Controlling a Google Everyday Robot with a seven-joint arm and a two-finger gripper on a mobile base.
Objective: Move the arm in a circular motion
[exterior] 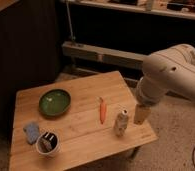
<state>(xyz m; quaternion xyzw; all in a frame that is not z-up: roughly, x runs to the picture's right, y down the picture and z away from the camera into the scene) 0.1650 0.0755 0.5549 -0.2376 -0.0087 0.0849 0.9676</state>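
The arm (171,75) reaches in from the right, its gripper (140,114) hanging over the surface (86,135) near the right edge. Just left of the gripper stands a small can (121,122), and left of that lies a carrot (102,109). A bowl (55,102) sits toward the left edge. At the front-left corner, a cup (47,144) stands just right of a sponge (31,132).
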